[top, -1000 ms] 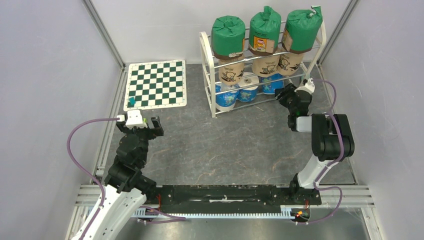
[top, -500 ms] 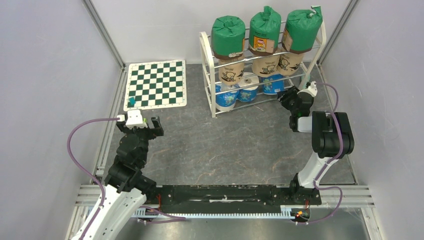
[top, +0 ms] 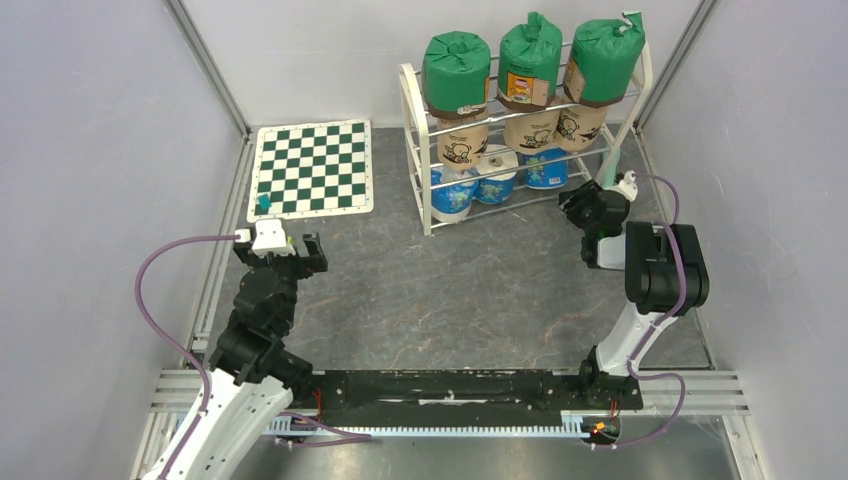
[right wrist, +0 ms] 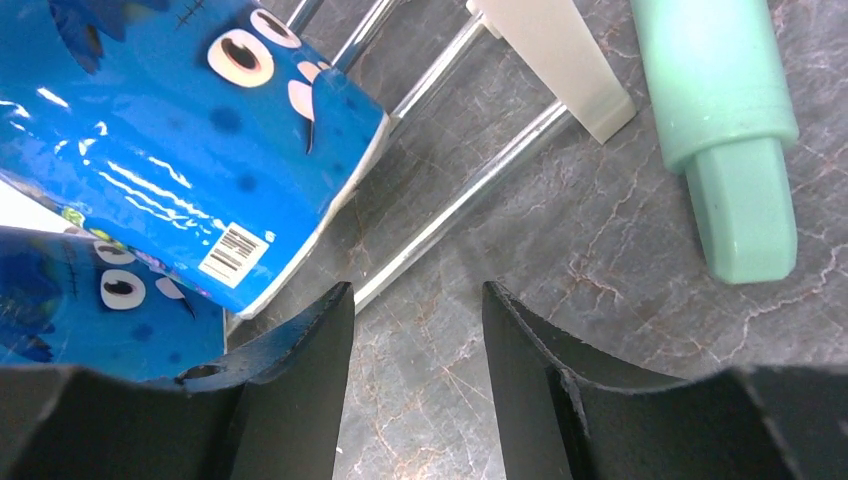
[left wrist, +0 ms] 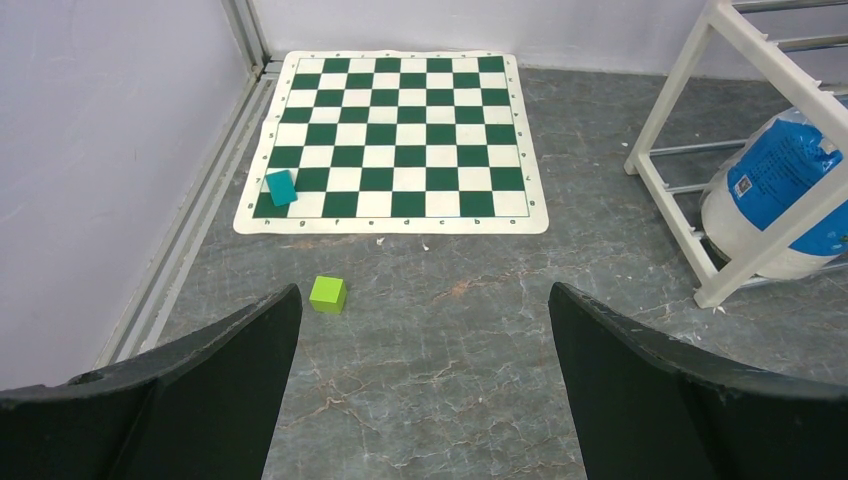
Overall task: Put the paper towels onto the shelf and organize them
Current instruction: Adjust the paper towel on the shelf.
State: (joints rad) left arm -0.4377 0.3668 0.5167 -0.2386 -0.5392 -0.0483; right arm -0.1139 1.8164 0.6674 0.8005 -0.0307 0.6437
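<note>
Close to the bases, the left end effector [left wrist: 422, 295] is hanging spread wide over the worktop [top: 470, 290], gripping nothing. Farther out, the right end effector [right wrist: 417, 290] is hovering partly open and empty just beside the foot of the shelf [left wrist: 684, 85]. On the shelf, the blue paper towels [top: 497, 178] are sitting lowest, the tan paper towels [top: 531, 128] in the middle, and the green paper towels [top: 529, 55] on top.

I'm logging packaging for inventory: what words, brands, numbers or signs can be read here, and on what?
Little is legible enough to quote.
Barcode on the blue-wrapped roll: digits too small.
Label on the middle green roll: blurred.
Edge markings on the chessboard mat: letters a to h, just readable.
</note>
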